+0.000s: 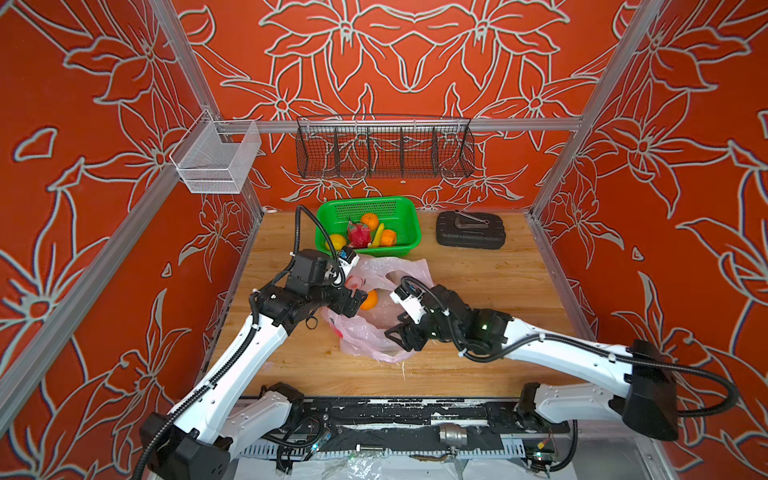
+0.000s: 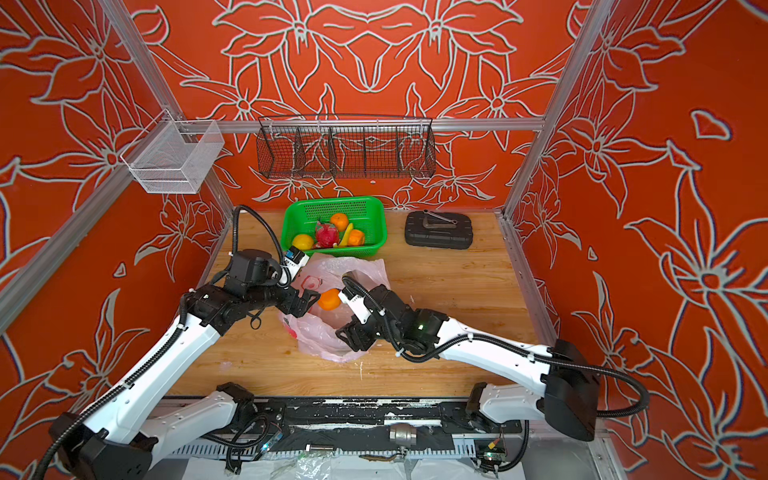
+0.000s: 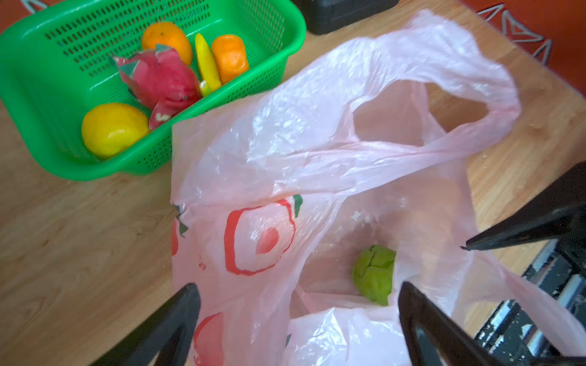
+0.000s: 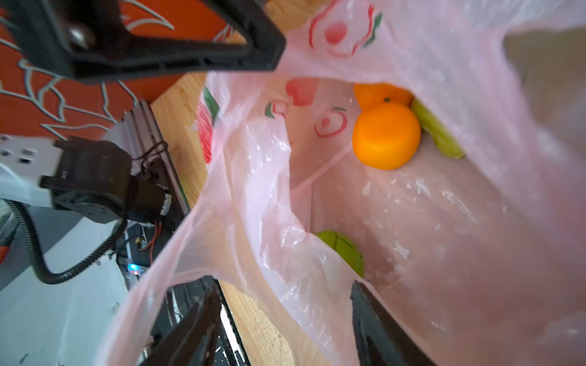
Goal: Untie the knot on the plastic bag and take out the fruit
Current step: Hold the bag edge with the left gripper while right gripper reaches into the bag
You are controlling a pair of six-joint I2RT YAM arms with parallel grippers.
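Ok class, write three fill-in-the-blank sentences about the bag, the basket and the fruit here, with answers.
1. The basket on the table is ____ in colour.
2. The dragon fruit lies in the ____.
3. Inside the pink bag, the long green fruit lies next to an ____.
Missing words: green; basket; orange.

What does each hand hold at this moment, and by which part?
Nothing is gripped. The right hand straddles the rim of the plastic bag with its jaws apart; the left hand is open over the bag.
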